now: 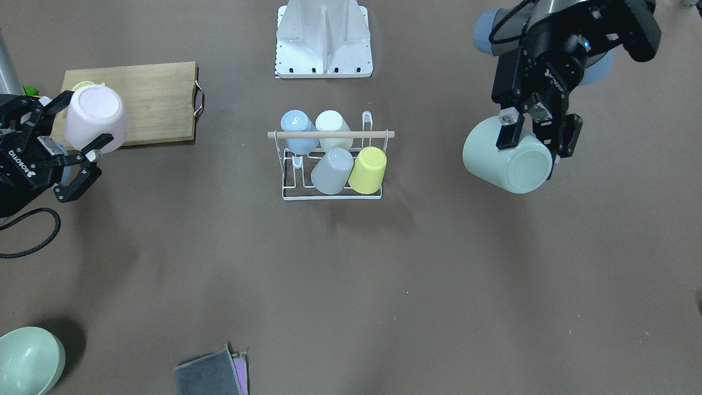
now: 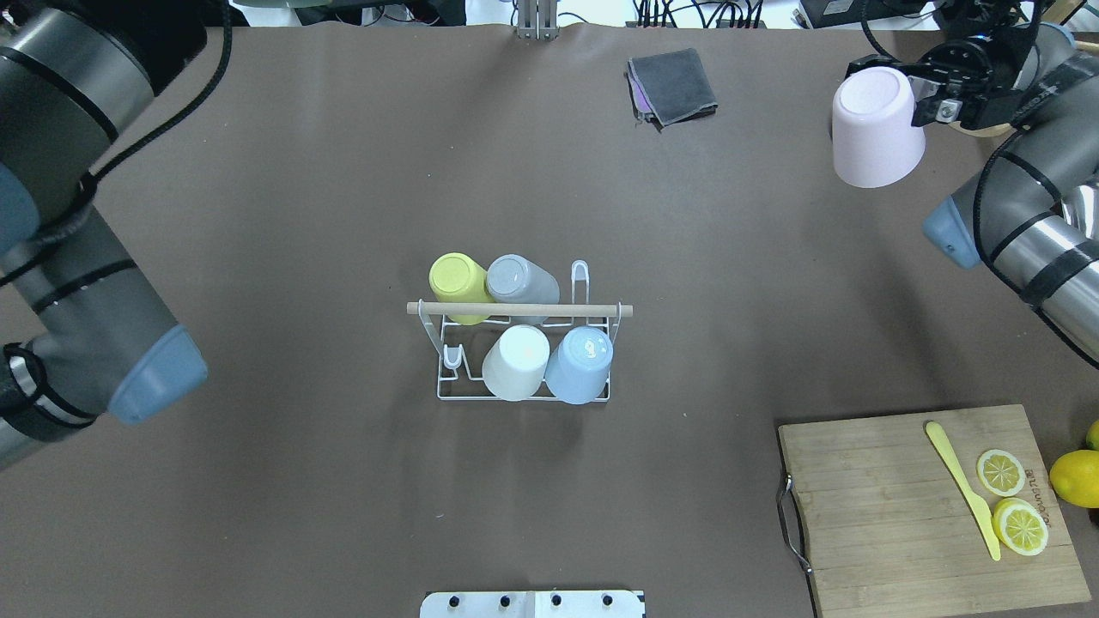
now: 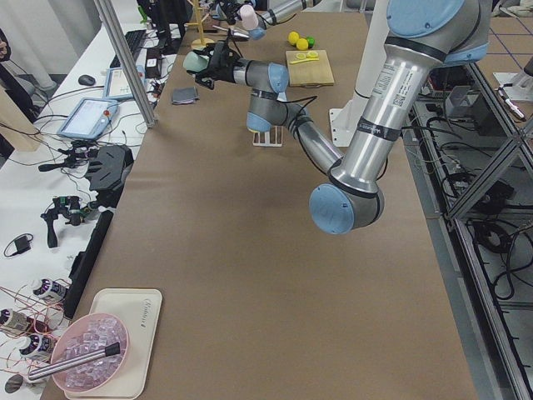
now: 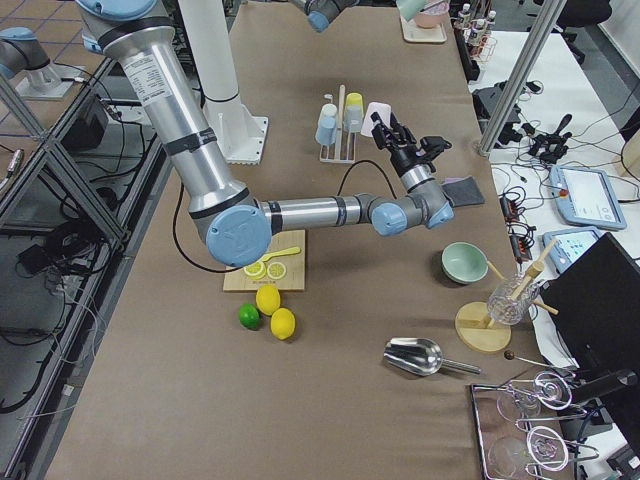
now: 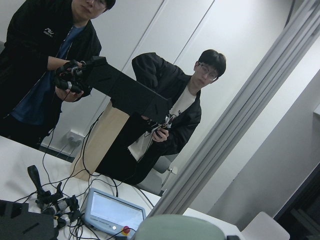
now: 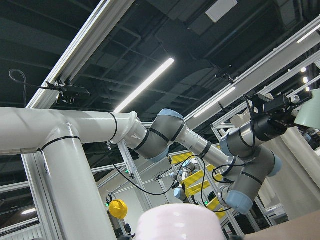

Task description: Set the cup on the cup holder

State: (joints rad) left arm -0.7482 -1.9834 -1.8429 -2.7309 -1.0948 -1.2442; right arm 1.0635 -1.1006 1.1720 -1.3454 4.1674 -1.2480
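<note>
The white wire cup holder (image 1: 290,189) with a wooden rod stands mid-table and also shows in the overhead view (image 2: 446,390). It bears a blue, a white, a grey and a yellow cup upside down. Two prongs are bare. My left gripper (image 1: 538,137) is shut on a pale green cup (image 1: 507,159) and holds it in the air to the holder's side. That cup's base shows in the left wrist view (image 5: 180,227). My right gripper (image 1: 77,137) is shut on a pink cup (image 1: 96,118), raised at the other side (image 2: 876,129). The left gripper is outside the overhead view.
A bamboo cutting board (image 2: 893,515) carries lemon slices and a yellow knife (image 2: 962,485). A whole lemon (image 2: 1073,476) lies beside it. A green bowl (image 1: 27,359) and folded grey cloth (image 1: 211,376) sit at the near edge. The white arm base (image 1: 323,41) stands behind the holder.
</note>
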